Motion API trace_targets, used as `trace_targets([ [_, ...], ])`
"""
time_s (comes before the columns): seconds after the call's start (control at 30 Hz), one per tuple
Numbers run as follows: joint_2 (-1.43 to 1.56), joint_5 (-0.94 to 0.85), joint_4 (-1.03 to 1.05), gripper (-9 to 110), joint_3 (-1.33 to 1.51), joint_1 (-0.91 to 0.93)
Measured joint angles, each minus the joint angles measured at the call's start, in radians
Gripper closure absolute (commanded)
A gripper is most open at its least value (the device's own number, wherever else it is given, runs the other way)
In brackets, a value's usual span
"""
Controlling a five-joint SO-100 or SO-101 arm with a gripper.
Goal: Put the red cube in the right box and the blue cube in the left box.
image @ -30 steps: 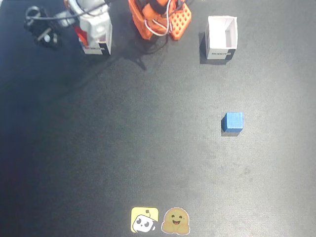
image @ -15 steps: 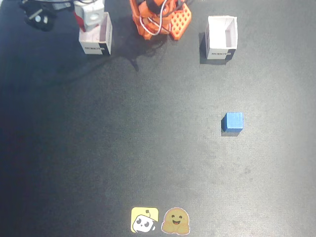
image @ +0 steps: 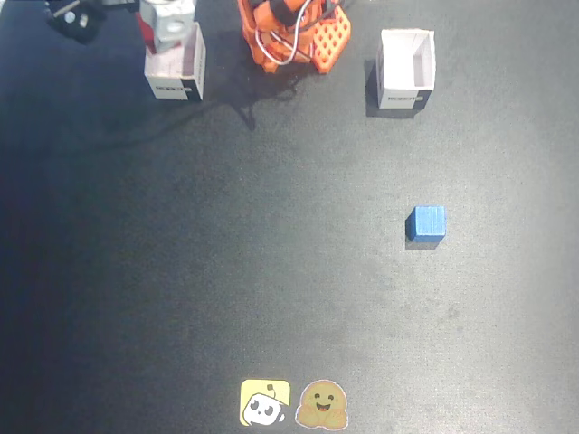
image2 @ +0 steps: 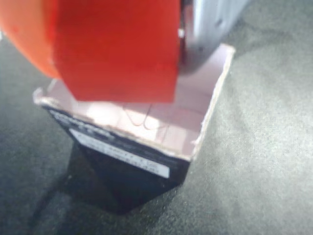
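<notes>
Looking down in the fixed view, the dark table (image: 271,298) fills the picture. The right box (image: 175,68) stands at the upper left of this view, its pinkish inside open to the camera and its labelled front wall facing down the picture. Just above its far rim, at the top edge, hangs the gripper (image: 166,23), seen as a pale grey block with a sliver of red at its left side; from here I cannot tell how far the jaws stand apart. The orange arm base (image: 294,34) sits to the right of that box, with white wires over it. Further right stands the left box (image: 405,68), its broad white inner wall showing, well apart from the gripper. The blue cube (image: 426,223) lies alone on the table below the left box, in the right half of the picture — touching nothing. Two stickers (image: 294,403), one yellow and one brown, lie at the bottom edge.

Over in the wrist view, the red cube (image2: 117,49) fills the top of the picture, blurred by nearness. It sits clamped between an orange finger (image2: 24,34) on its left and a grey finger (image2: 210,24) on its right, so the jaws are closed against its sides. The cube hangs above the open mouth of the right box (image2: 146,127), over the pink floor — whether it touches the box I cannot tell. The box's dark front wall with its white label strip faces the lower left.
</notes>
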Motion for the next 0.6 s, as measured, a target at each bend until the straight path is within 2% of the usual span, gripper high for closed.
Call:
trace_targets([
  [0.17,0.000,-0.014,0.000,83,0.000,0.000],
  [0.37,0.000,-0.038,-0.003,100,0.000,0.009],
  [0.6,0.000,-0.074,-0.032,101,0.008,-0.089],
])
